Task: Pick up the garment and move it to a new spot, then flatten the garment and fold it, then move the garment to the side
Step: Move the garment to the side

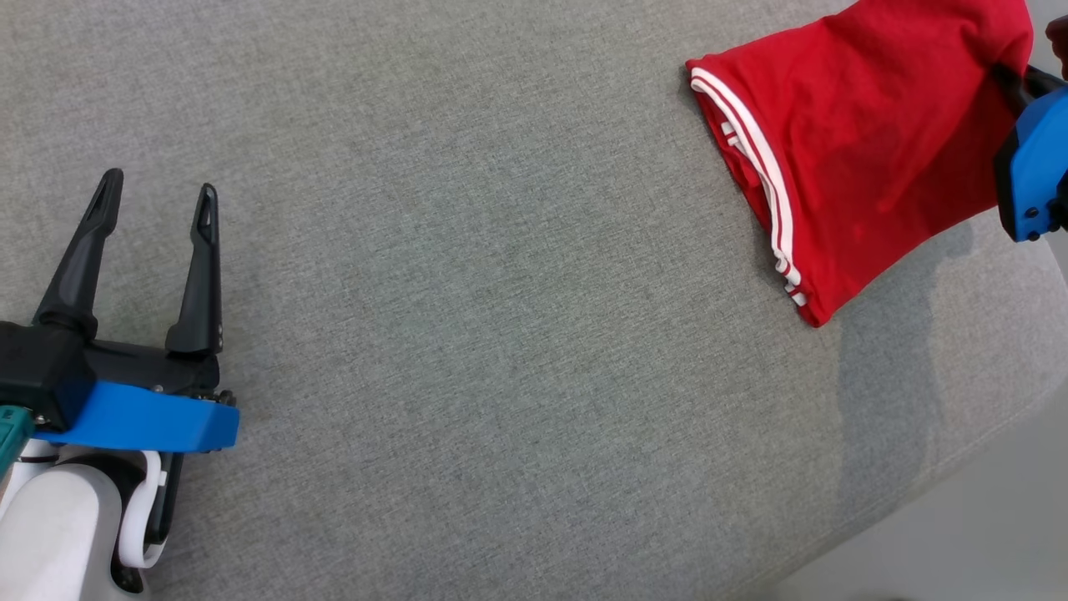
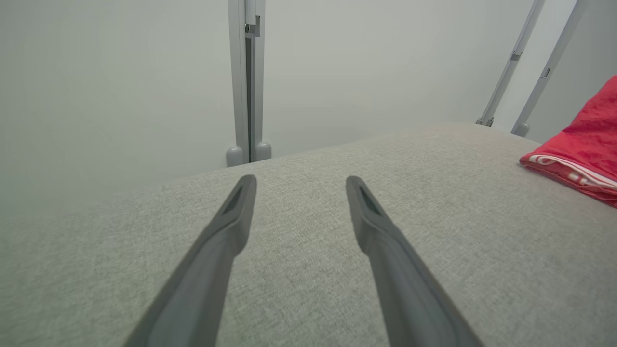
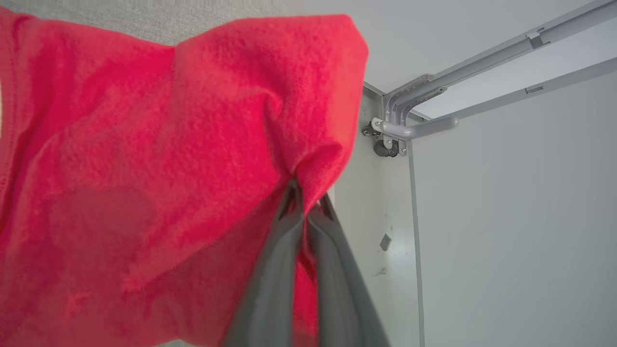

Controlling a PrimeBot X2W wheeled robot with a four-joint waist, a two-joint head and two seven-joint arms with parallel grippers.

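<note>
Over on the left, our left gripper [image 1: 158, 184] sits above the grey cushion [image 1: 501, 334], fingers spread wide with nothing between them. Far right, the red garment [image 1: 859, 142] with white stripes has its striped edge down on the cushion, and our right gripper [image 3: 304, 205] is pinched tight on a bunch of its other end.

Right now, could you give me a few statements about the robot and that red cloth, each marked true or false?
1. The right gripper pinches the red garment. True.
2. The left gripper is shut. False: its fingers stand apart, holding nothing.
3. The garment's stripes are blue. False: they are white.
4. In the head view, the garment is at the right side of the grey cushion. True.
</note>
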